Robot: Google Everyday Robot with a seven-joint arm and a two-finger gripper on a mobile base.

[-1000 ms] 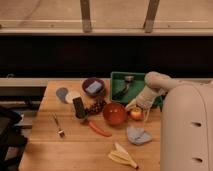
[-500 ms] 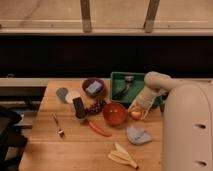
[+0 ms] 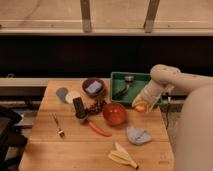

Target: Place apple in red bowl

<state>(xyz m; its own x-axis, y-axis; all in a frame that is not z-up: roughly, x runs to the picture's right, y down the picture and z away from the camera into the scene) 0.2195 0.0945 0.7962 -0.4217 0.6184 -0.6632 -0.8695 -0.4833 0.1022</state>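
Camera view: claw (image 3: pixel 141 103) meets the apple (image 3: pixel 140 108) beside the red bowl (image 3: pixel 114 114), near the bench's (image 3: pixel 50 142) right edge; grip is closed on it.

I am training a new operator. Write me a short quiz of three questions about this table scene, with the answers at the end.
1. True or false: the apple already lies inside the red bowl.
2. Which container holds a blue object? A) the purple bowl B) the red bowl C) the green tray
3. Fill in the gap: as the camera sees it, the hand is on the ____ side of the red bowl, right at the apple.

Key
1. False: the apple is outside the red bowl, at the hand.
2. A
3. right
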